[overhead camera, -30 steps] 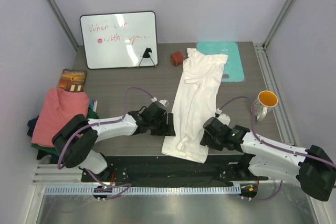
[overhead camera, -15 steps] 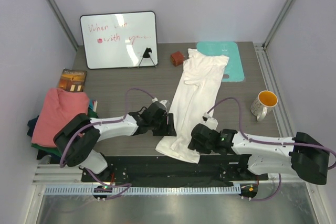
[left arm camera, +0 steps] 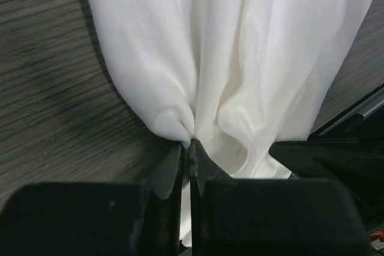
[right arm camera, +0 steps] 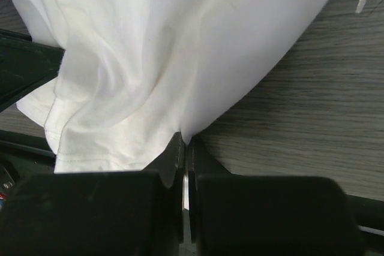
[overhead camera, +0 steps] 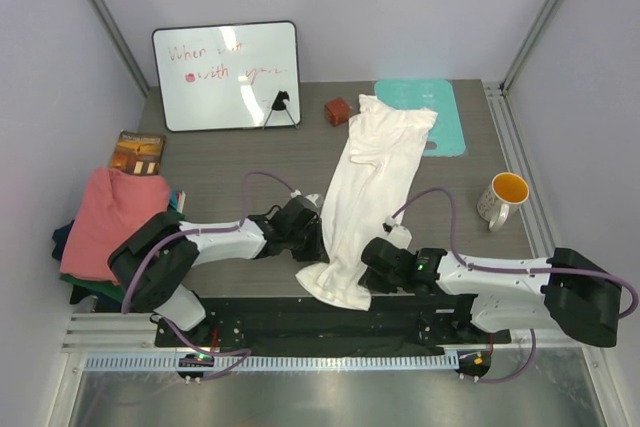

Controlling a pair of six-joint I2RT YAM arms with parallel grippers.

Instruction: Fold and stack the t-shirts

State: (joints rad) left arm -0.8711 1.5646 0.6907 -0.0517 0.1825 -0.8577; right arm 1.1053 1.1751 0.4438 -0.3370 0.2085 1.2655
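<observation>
Jaws of the left arm (overhead camera: 215, 239) and right arm (overhead camera: 490, 272) are each clenched on a pinch of the white t-shirt (overhead camera: 365, 182). It is soft, wrinkled knit with a stitched hem, lying in a long strip right of the whiteboard (overhead camera: 226, 75), whose red handwriting partly reads "When… with you". A salmon-pink t-shirt (overhead camera: 105, 222) tops a pile nearward and left of the whiteboard, on the wood-grain bench (overhead camera: 230, 162).

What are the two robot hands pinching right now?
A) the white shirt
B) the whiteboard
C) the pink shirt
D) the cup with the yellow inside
A: the left gripper and the right gripper are each shut on a pinch of the white shirt at its near end, where the cloth bunches into their fingertips.
</observation>
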